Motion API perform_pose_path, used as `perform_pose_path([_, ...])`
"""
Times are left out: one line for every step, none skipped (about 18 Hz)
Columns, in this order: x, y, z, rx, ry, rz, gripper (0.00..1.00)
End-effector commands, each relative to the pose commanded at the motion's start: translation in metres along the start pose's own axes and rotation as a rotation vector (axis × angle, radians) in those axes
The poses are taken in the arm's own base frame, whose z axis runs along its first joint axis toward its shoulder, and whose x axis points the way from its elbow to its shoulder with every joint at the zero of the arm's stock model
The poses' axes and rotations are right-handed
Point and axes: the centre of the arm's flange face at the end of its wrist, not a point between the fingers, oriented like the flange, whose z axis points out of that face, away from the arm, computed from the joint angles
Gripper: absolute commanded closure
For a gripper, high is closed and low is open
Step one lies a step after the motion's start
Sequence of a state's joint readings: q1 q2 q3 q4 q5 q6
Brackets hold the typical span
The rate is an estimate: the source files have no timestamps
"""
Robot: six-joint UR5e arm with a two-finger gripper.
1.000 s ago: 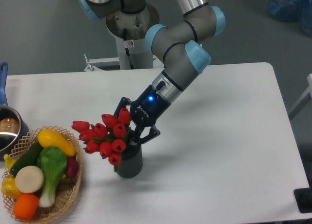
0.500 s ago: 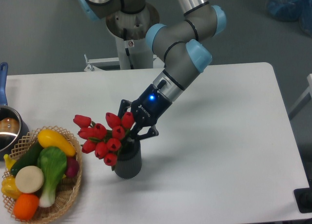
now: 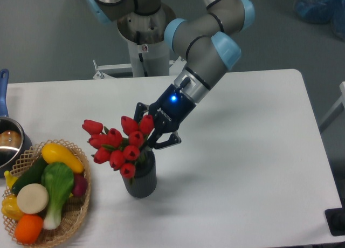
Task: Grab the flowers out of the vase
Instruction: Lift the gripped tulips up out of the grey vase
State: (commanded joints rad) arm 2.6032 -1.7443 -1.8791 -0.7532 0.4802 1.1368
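Observation:
A bunch of red tulip flowers (image 3: 115, 143) leans to the left out of a small dark grey ribbed vase (image 3: 142, 178) near the table's front middle. Its stems still reach down into the vase mouth. My gripper (image 3: 152, 142) comes in at a slant from the upper right and is shut on the flowers just above the vase rim, right of the buds. The black fingers (image 3: 168, 141) partly hide the green stems. The vase stands upright on the white table (image 3: 242, 151).
A wicker basket (image 3: 75, 213) of vegetables sits at the front left, close to the flowers. A metal pot with a blue handle (image 3: 6, 135) is at the left edge. The arm's base post (image 3: 141, 48) stands behind the table.
The gripper has risen and shifted slightly right with the bunch, so the flowers sit higher over the vase. The vase has stayed on the table.

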Motion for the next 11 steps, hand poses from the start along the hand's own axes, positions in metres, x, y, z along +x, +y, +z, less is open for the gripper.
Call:
perform_pose_path([0.002, -0.009, -0.005, 0.011, -0.006, -0.007, 0.7])
perform_pose_path([0.003, -0.016, -0.007, 0.036, 0.002, -0.02, 0.7])
perform_pose_path([0.004, -0.022, -0.009, 0.065, 0.013, -0.03, 0.7])
perform_pose_path([0.005, -0.03, -0.014, 0.087, 0.015, -0.034, 0.7])
perform_pose_path([0.004, -0.034, -0.017, 0.1, 0.017, -0.04, 0.7])
perform_pose_path([0.005, -0.035, -0.016, 0.106, 0.021, -0.051, 0.7])
perform_pose_path([0.006, -0.036, -0.015, 0.106, 0.024, -0.051, 0.7])
perform_pose_path([0.006, -0.037, -0.016, 0.108, 0.024, -0.05, 0.7])
perform_pose_path([0.006, -0.039, -0.016, 0.108, 0.023, -0.047, 0.7])
perform_pose_path([0.006, -0.04, -0.018, 0.11, 0.021, -0.045, 0.7])
perform_pose_path([0.008, -0.045, -0.022, 0.112, 0.014, -0.034, 0.7])
